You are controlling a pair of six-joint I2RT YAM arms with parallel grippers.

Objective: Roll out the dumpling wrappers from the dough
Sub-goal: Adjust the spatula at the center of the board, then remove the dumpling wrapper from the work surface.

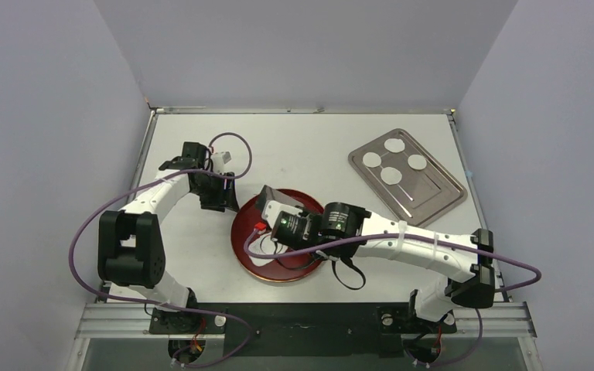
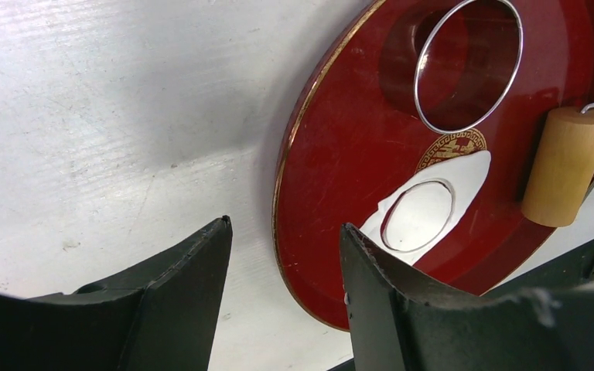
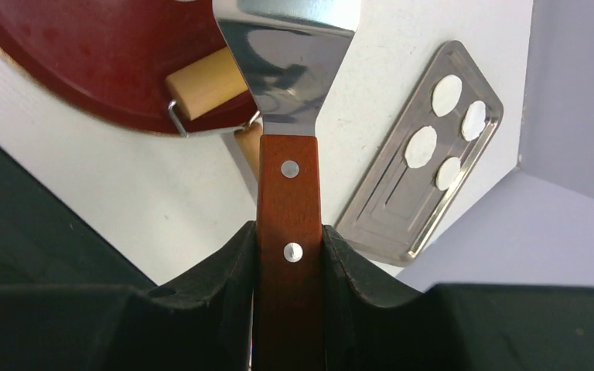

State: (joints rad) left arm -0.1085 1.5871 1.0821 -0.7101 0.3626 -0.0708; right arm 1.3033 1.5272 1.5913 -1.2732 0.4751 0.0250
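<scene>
Your right claw (image 3: 288, 232) grips the spatula (image 3: 288, 131), blade aimed at the red plate (image 2: 340, 154) where the cut wrapper (image 2: 419, 216) lies (left claw (image 2: 285, 232) hangs open, empty).

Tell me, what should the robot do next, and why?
Probably slide the spatula in the right gripper under the round wrapper cut in the dough on the red plate. Four wrappers already lie on the tray, so this one likely joins them.
</scene>
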